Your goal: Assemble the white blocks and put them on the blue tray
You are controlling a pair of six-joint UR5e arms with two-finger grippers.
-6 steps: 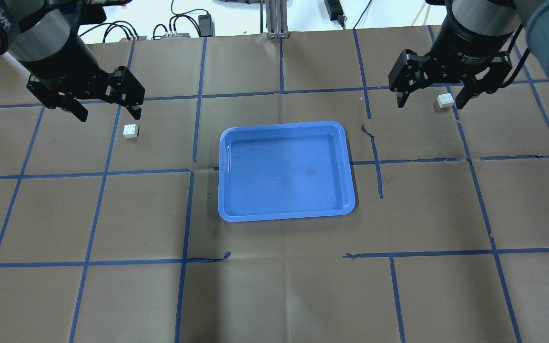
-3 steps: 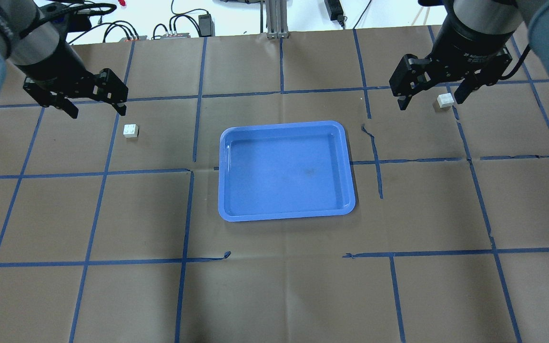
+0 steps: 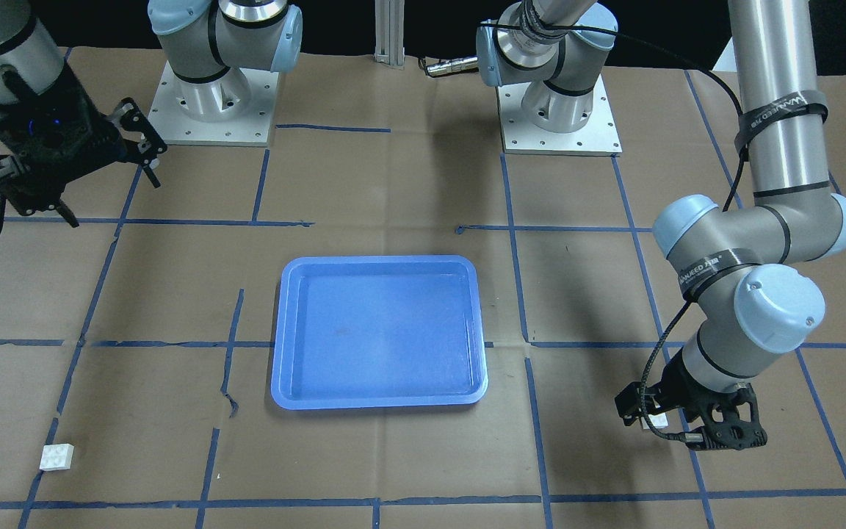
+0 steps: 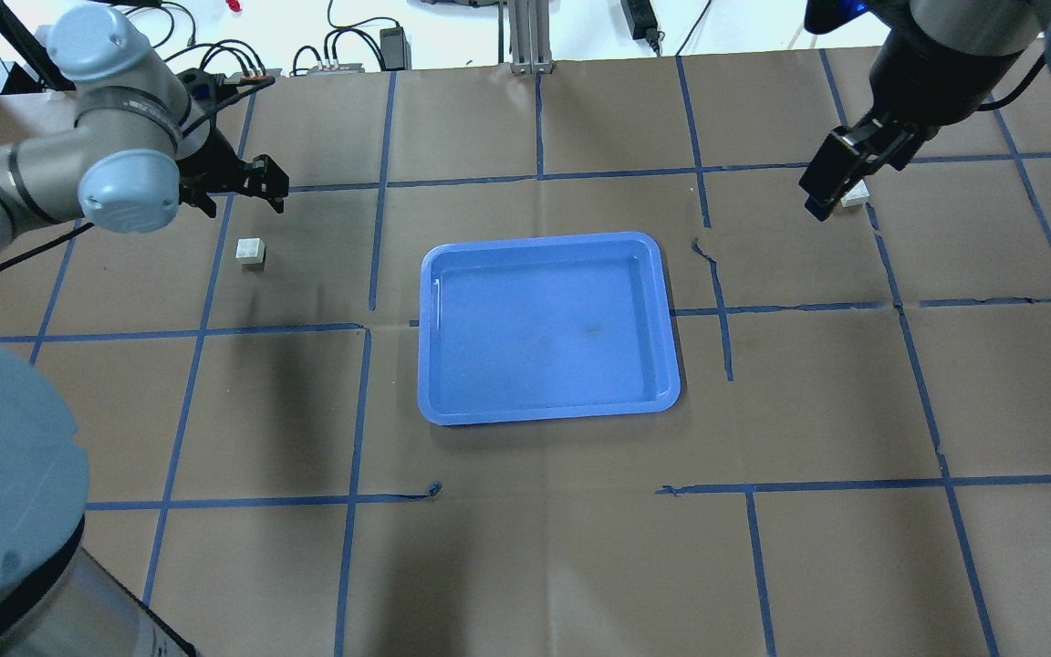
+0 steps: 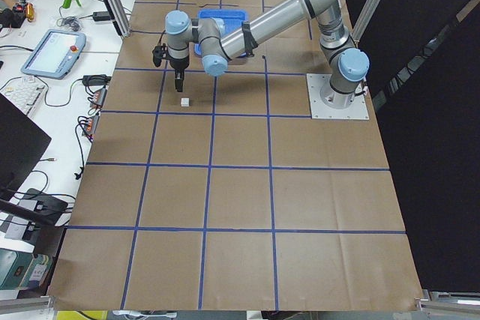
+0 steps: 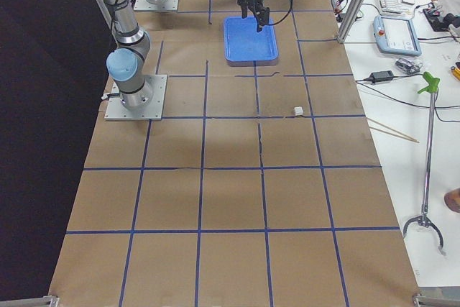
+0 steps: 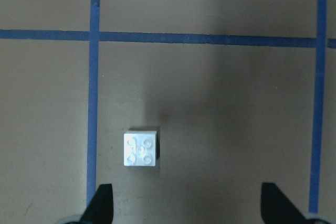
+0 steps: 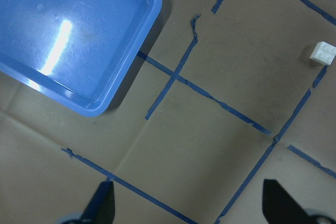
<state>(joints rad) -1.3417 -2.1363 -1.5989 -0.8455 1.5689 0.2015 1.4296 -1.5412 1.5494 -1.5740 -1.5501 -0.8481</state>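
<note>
Block (image 7: 140, 150) near left gripper (image 7: 189, 204), seemingly apart

Left white block (image 7: 140, 149), right white block (image 8: 323, 52) free all round; blue tray (image 4: 669, 319) between, well apart.

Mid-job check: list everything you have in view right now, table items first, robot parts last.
Large shallow rectangular blue plastic tray: one, blue, middle of the table, empty.
Small white studded plastic blocks: two, white; one on the robot's left side of the tray, one on its right side, both on the paper, apart from the tray.
Brown paper table cover: one, brown, across the whole table.
Blue tape grid: many strips, blue, on the paper.
Left gripper: one, black, open, close over the left-side block.
Right gripper: one, black, open, raised over the table's right side.
</note>
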